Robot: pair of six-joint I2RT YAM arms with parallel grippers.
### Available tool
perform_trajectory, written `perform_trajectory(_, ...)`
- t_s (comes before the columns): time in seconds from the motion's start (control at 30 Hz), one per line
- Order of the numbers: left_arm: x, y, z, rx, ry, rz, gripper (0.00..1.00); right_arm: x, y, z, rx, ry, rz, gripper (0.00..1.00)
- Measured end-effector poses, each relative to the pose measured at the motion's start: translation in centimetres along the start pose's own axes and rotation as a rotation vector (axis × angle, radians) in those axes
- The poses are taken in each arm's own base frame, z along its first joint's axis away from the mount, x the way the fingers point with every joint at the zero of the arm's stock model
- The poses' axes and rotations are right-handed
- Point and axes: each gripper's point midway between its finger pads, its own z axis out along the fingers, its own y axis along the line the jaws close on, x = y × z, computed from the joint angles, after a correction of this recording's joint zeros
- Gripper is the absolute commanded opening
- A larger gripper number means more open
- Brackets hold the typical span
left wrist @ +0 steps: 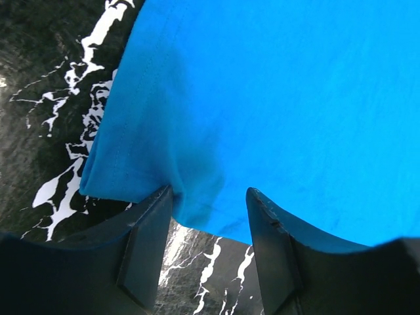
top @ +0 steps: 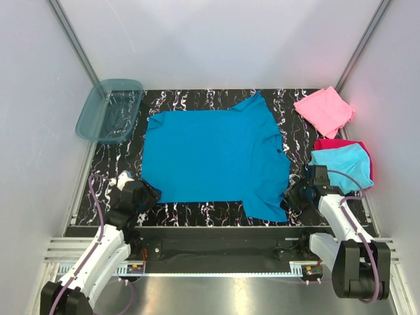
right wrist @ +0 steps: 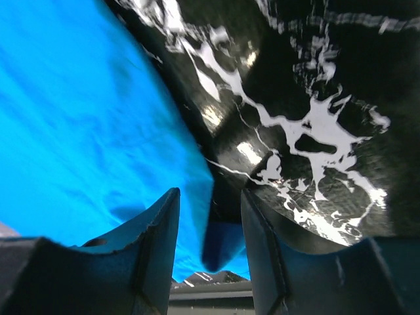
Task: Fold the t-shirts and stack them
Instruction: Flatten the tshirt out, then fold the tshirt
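Note:
A large teal-blue t-shirt (top: 213,161) lies spread flat on the black marbled mat (top: 216,211), one sleeve reaching toward the back. My left gripper (top: 149,194) sits low at the shirt's near left corner. In the left wrist view that gripper (left wrist: 210,197) is open, with the shirt's hem (left wrist: 197,210) lying between its tips and touching the left finger (left wrist: 147,243). My right gripper (top: 294,195) is at the near right corner. In the right wrist view this gripper (right wrist: 210,197) is open too, and the shirt's edge (right wrist: 197,216) runs into the gap.
A pink folded shirt (top: 323,110) lies at the back right. A cyan folded shirt (top: 342,165) rests on a magenta-red one (top: 335,143) at the right edge. A translucent blue tub (top: 109,110) stands at the back left. White walls close in on three sides.

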Motion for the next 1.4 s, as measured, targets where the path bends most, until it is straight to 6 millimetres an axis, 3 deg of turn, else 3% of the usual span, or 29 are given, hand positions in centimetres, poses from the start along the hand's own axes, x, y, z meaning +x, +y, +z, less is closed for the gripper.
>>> perform_trajectory(0.1,0.0,-0.2,0.0,0.008,0.006,-0.005,0.56,0.9,-0.1,0.3,-0.025,0.029,0.021,0.50)
perform_trajectory(0.27,0.1,-0.4,0.3,0.013,0.013,-0.009,0.56,0.6,0.8,0.2,-0.068,0.025,0.030,0.50)
perform_trajectory(0.37,0.0,-0.4,0.4,0.013,0.013,-0.012,0.52,0.6,1.0,0.3,-0.072,0.028,0.044,0.41)
perform_trajectory(0.43,0.0,-0.3,0.4,0.010,0.015,-0.011,0.45,0.6,1.1,0.3,-0.076,0.030,0.054,0.35)
perform_trajectory(0.53,0.2,-0.1,0.4,-0.001,0.024,-0.006,0.41,0.6,1.2,0.3,-0.077,0.033,0.067,0.34)
perform_trajectory(0.63,0.3,0.0,0.5,-0.006,0.028,-0.005,0.35,0.6,1.2,0.3,-0.076,0.034,0.069,0.27)
perform_trajectory(0.73,0.4,0.3,0.5,-0.015,0.033,-0.004,0.20,0.6,1.2,0.3,-0.075,0.033,0.070,0.10)
perform_trajectory(0.77,0.5,0.4,0.5,-0.019,0.036,-0.003,0.11,0.6,1.2,0.2,-0.075,0.033,0.070,0.01)
perform_trajectory(0.83,0.6,0.5,0.5,-0.024,0.041,-0.002,0.00,0.6,1.2,0.2,-0.074,0.034,0.072,0.00)
perform_trajectory(1.07,0.7,0.6,0.3,-0.025,0.045,-0.002,0.00,0.4,1.4,-0.1,-0.079,0.028,0.071,0.00)
perform_trajectory(1.13,0.7,0.6,0.2,-0.022,0.044,0.001,0.27,0.3,1.7,-0.3,-0.087,0.022,0.068,0.00)
perform_trajectory(1.23,0.8,0.3,0.1,-0.009,0.051,-0.014,0.50,0.0,2.0,-0.5,-0.094,0.016,0.063,0.00)
perform_trajectory(1.3,0.6,-0.2,0.0,0.010,0.047,-0.020,0.58,0.0,2.1,-0.5,-0.096,0.013,0.060,0.00)
perform_trajectory(1.4,0.5,-0.6,0.0,0.022,0.049,-0.031,0.60,0.0,2.1,-0.5,-0.095,0.014,0.059,0.00)
